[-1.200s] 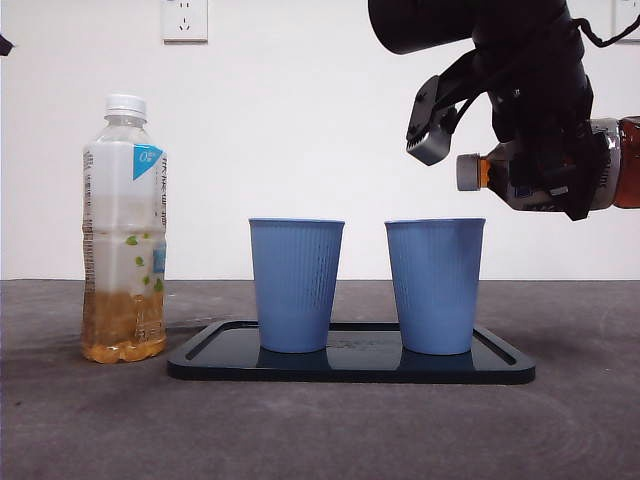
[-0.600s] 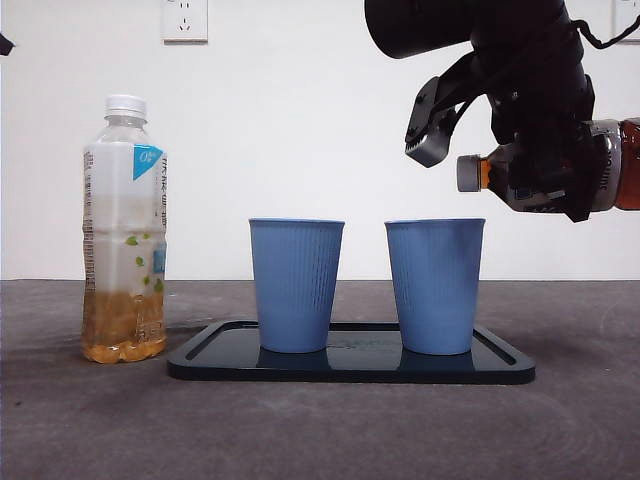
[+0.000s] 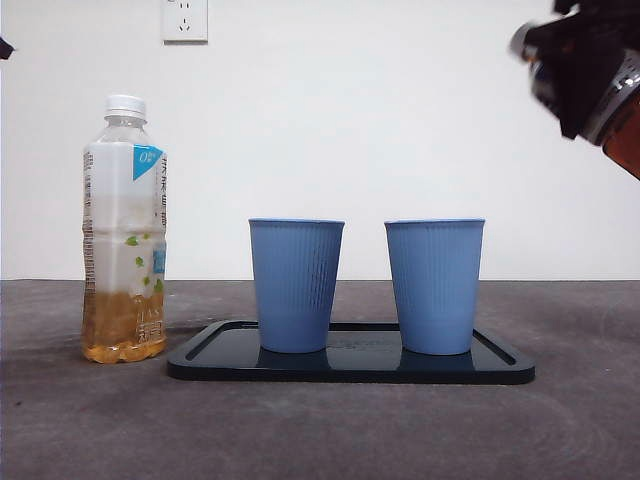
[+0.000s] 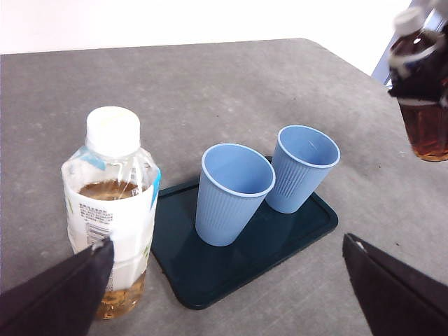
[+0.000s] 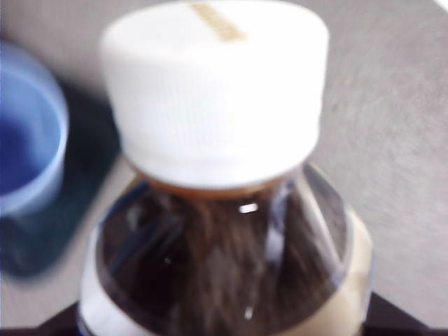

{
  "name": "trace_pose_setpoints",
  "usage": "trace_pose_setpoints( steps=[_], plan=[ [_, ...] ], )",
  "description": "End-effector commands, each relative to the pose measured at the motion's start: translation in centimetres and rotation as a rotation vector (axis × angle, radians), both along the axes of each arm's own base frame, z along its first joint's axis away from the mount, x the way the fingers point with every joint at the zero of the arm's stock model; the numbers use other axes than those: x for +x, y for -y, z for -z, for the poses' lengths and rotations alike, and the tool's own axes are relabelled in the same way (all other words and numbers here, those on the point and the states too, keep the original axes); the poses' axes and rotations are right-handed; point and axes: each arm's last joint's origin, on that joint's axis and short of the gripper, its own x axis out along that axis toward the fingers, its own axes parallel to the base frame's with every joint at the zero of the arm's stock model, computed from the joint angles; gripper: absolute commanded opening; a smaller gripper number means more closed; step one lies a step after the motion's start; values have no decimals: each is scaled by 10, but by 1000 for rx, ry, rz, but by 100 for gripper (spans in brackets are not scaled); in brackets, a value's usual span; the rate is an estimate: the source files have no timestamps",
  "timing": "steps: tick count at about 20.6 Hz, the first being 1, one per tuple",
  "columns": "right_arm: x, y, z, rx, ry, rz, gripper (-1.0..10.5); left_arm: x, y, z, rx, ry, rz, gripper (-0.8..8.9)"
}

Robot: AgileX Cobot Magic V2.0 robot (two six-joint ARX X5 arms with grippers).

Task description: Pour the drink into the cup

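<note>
1. Clamping the dark tea bottle (image 5: 224,210) with the right gripper (image 3: 585,75), high at the table's right side, well clear of the cups; jaws closed on its body, white ribbed cap (image 5: 213,87) on, neck nearly filling the right wrist view.
2. Showing blurred in the front view, brown liquid inside clear plastic.
3. Standing upright side by side on the flat, dark, glossy, round-cornered tray (image 3: 500,365): two blue ribbed cups, left cup (image 3: 296,285) and right cup (image 3: 435,285), tapering downward.
4. Standing left of the tray on the grey matte table (image 3: 320,430): a clear labelled bottle (image 3: 124,230) holding amber liquid, capped white.
5. Waiting above with the left gripper (image 4: 224,280), jaws spread wide, holding nothing.
</note>
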Motion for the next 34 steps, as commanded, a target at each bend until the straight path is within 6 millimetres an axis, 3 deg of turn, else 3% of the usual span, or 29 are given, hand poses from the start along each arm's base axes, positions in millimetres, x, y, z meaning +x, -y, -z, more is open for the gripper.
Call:
trace_pose_setpoints(
  steps=[1, 5, 10, 14, 23, 34],
  plan=[
    [-3, 16, -5, 179, 132, 49, 127, 0, 0, -6, -17, 5, -4, 527],
    [-7, 32, 17, 395, 265, 36, 127, 0, 0, -5, -16, 2, -4, 527],
    [-4, 36, 62, 524, 395, 1, 127, 0, 0, -5, -15, 4, -4, 527],
    [-2, 36, 82, 556, 464, 1, 127, 0, 0, -5, -15, 4, -4, 527],
    [23, 35, 103, 582, 492, 17, 127, 0, 0, -6, -17, 10, -4, 527],
    [28, 34, 111, 575, 469, 24, 127, 0, 0, -6, -17, 10, -4, 527]
  ],
)
